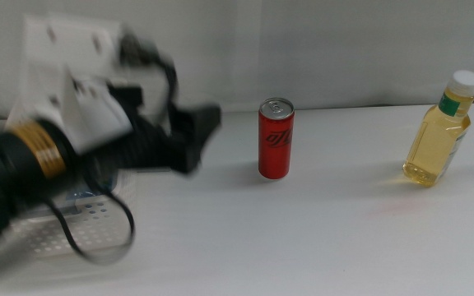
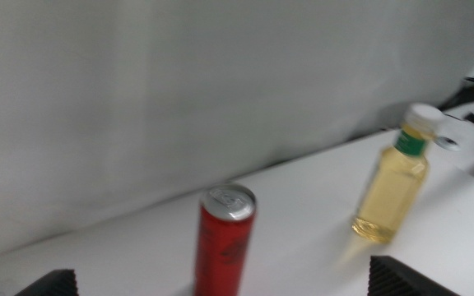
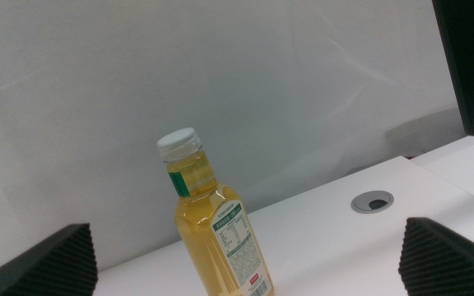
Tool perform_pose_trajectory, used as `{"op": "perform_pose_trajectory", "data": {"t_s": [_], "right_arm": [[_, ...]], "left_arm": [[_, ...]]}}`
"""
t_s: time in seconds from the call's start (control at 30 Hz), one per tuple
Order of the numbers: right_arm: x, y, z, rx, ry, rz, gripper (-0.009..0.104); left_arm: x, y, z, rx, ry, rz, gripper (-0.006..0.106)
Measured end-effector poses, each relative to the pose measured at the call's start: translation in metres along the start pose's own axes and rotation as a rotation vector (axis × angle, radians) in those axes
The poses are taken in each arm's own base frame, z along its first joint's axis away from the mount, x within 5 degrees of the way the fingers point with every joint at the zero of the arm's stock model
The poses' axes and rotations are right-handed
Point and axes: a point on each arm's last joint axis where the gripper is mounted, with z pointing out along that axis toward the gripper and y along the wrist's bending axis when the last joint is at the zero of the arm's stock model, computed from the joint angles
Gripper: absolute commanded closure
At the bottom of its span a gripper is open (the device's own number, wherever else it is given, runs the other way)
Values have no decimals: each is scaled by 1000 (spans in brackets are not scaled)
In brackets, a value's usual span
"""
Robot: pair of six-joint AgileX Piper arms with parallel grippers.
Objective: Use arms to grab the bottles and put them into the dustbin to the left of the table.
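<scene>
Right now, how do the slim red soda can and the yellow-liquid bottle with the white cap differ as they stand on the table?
The slim red soda can is an opaque metal cylinder with straight sides; the yellow-liquid plastic bottle is see-through and narrows to a white cap with a green neck band. The can stands near the table's middle, the bottle further right. The bottle looks taller. Both stand upright on the white tabletop, and no hand touches either.
</scene>
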Motion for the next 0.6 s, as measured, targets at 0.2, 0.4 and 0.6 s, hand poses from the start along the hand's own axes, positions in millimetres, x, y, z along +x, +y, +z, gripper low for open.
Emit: {"op": "perform_pose_trajectory", "data": {"t_s": [0.2, 0.4, 0.6], "right_arm": [[0, 0, 0, 0, 0, 0, -8], [0, 0, 0, 0, 0, 0, -8], [0, 0, 0, 0, 0, 0, -8]], "left_arm": [[52, -4, 4, 79, -75, 27, 8], [83, -2, 1, 106, -122, 56, 8], [102, 0, 17, 102, -62, 56, 10]]}}
